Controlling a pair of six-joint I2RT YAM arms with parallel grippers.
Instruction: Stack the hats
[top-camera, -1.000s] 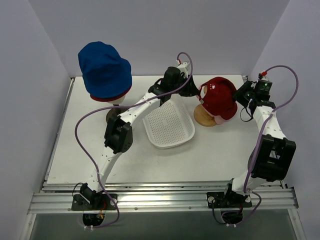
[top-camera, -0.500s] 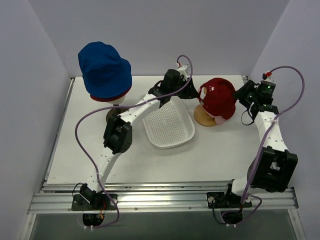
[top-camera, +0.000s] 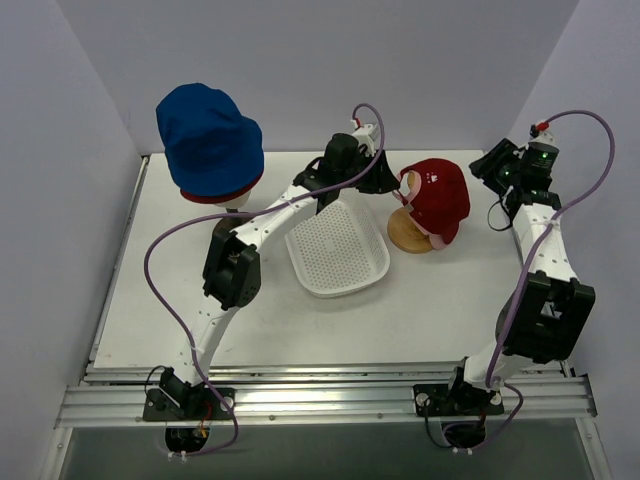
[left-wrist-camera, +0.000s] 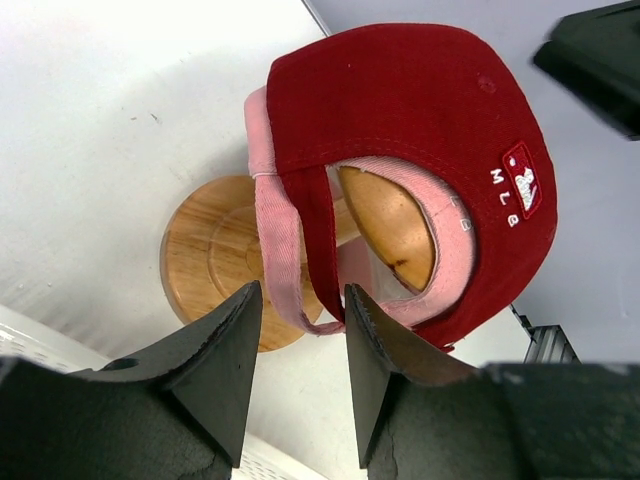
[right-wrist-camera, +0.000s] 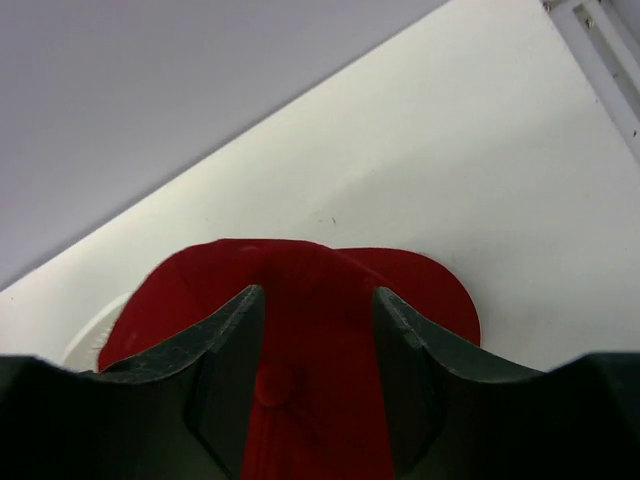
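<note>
A white desk (top-camera: 450, 300) boxed in by pale lavender walls fills the top view. Nearest, at frame centre, lies a white perforated plastic basket (top-camera: 338, 250). Just right of it is a round wooden stand (top-camera: 405, 236) carrying a red fabric peaked cap (top-camera: 442, 192) pulled over a pink peaked cap (left-wrist-camera: 268, 190). In the left wrist view both back straps hang down over the wood. The left pincer (left-wrist-camera: 300, 295) is released, jaws apart. The strap ends show in the gap between its tips, not pinched. The right pincer (right-wrist-camera: 318, 300), at the upper right of the top view, is likewise released and clear of the red cap's crown, which shows through its gap. Farthest, at the upper left, a blue fabric bucket hat (top-camera: 208, 132) sits over a dark red bucket hat (top-camera: 222, 196), of which only the rim shows.
</note>
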